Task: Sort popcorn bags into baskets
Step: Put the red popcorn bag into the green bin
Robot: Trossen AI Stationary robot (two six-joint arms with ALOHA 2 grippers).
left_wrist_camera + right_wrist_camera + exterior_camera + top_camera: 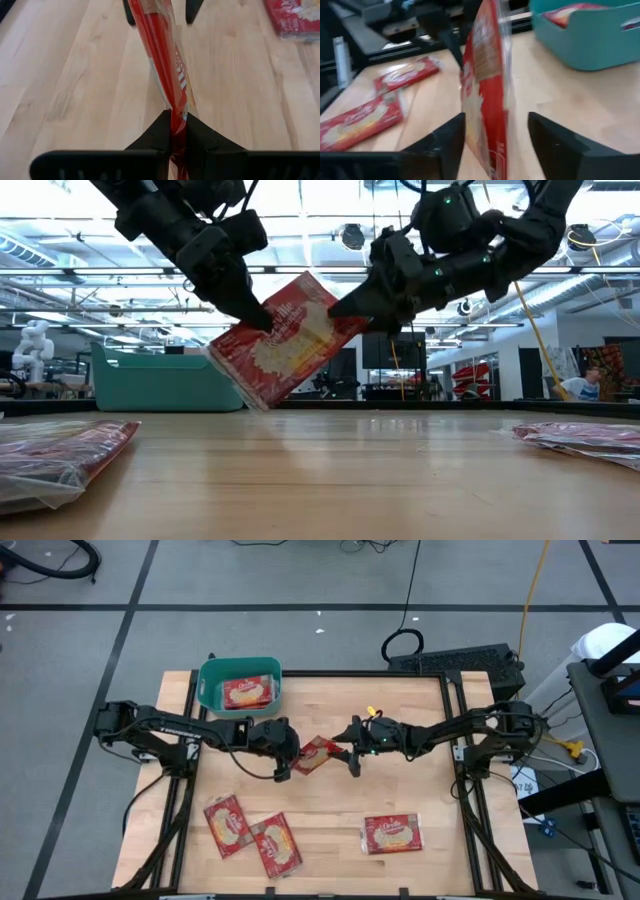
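Note:
One red popcorn bag (290, 345) hangs tilted in the air over the middle of the table, between both grippers. My left gripper (287, 748) is shut on its left edge. My right gripper (495, 145) is open, with one finger on each side of the bag's right edge (345, 305); whether a finger touches it I cannot tell. The teal bin (208, 690) stands at the far left of the table with at least two packets lying flat inside. Three more packets (227, 823), (276, 844), (392, 833) lie flat near the table's near edge. My left gripper pinches the bag between its two fingers at the left edge (175, 112), slanting down from the table's left. The bag stands on edge between the fingers and stretches away toward the right gripper. It is lifted clear of the table, its lower corner (262, 402) just above the wood.
Bare wood lies under the held bag and between it and the bin (160, 375). Black frame rails run along the table's left and right sides. Both arms reach in over the table's middle. A person sits far off in the room at the right of the low view.

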